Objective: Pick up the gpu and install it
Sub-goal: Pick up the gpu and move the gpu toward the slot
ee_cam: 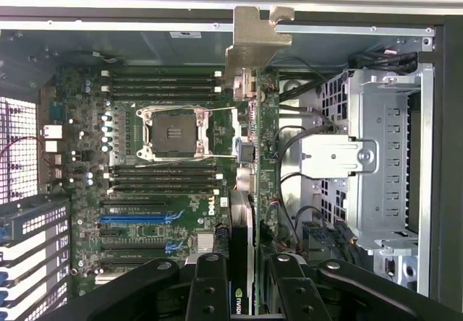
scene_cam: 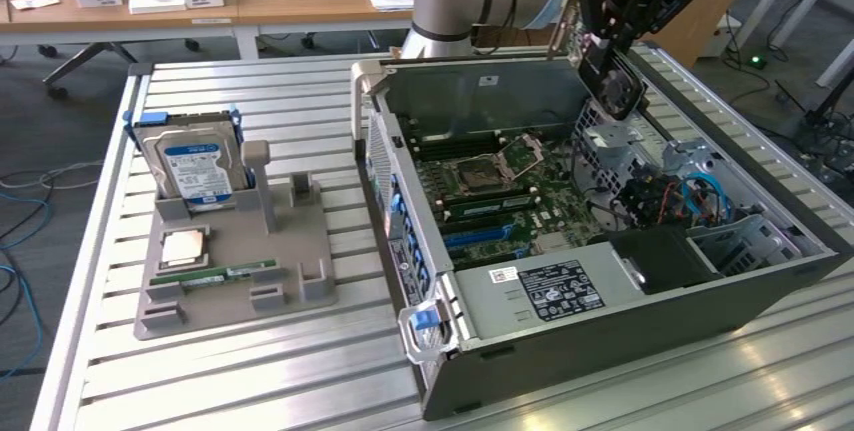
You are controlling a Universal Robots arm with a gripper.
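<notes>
The gpu (scene_cam: 617, 76) is a dark card with a round fan. It hangs upright above the far right side of the open computer case (scene_cam: 561, 301), with my gripper (scene_cam: 603, 43) shut on its upper edge. In the wrist view the gpu (ee_cam: 257, 140) shows edge-on between my black fingers (ee_cam: 208, 285). Its pale metal bracket (ee_cam: 255, 43) points at the case's far wall. Below it lies the motherboard (ee_cam: 159, 176) with its empty CPU socket (ee_cam: 173, 133) and a blue expansion slot (ee_cam: 134, 218). The card floats over the board and is not seated in any slot.
A grey fixture tray (scene_cam: 234, 251) on the slatted metal table (scene_cam: 267, 381) holds a hard drive (scene_cam: 198, 166), a processor chip (scene_cam: 183, 246) and a green memory stick (scene_cam: 214, 273). Inside the case, a metal drive cage (ee_cam: 383, 162) and loose cables (scene_cam: 667, 196) sit close beside the card.
</notes>
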